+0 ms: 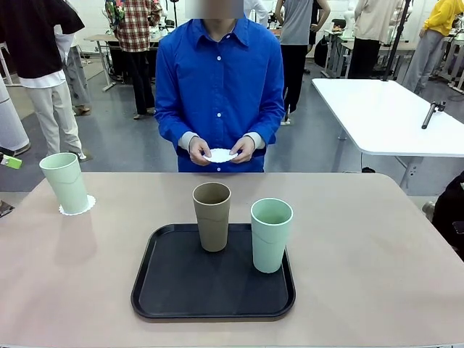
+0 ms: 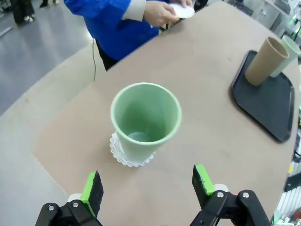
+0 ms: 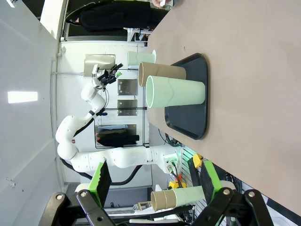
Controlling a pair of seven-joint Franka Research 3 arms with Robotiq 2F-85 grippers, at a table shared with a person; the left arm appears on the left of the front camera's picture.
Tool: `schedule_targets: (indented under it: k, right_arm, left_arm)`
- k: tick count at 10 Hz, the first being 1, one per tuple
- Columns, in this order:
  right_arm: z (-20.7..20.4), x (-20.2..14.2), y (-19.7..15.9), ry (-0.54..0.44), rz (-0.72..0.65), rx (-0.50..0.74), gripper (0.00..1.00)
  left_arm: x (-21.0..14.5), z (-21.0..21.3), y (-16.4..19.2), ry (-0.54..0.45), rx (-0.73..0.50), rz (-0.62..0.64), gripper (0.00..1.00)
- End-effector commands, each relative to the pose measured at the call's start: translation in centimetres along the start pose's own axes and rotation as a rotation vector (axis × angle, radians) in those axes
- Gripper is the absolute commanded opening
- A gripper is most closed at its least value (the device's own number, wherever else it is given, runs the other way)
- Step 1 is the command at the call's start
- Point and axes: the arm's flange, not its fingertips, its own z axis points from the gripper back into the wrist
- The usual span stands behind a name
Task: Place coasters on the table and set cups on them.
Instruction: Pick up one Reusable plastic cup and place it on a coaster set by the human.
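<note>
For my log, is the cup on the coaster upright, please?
Upright: the mint cup stands mouth-up, base on the coaster.

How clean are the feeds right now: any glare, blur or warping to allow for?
Front view: even soft light, sharp, faint shadows by the tan cup on the tray. Left wrist view: wide-angle bows the table edge; the mint cup on its coaster is crisp. Right wrist view: rolled sideways, but sharp.
</note>
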Motion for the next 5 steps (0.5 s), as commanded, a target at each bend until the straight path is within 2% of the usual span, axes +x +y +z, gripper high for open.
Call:
schedule_targets:
  k: [1, 5]
  right_arm:
    - [0.0, -0.1, 0.0, -0.004, 0.015, 0.013, 1.0]
    - [0.0, -0.1, 0.0, -0.004, 0.015, 0.013, 1.0]
  left_arm:
    - [2.2, 1.9, -4.2, 0.133, -0.01, 0.014, 1.0]
    - [4.2, 1.6, -9.8, 0.376, 0.026, 0.009, 1.0]
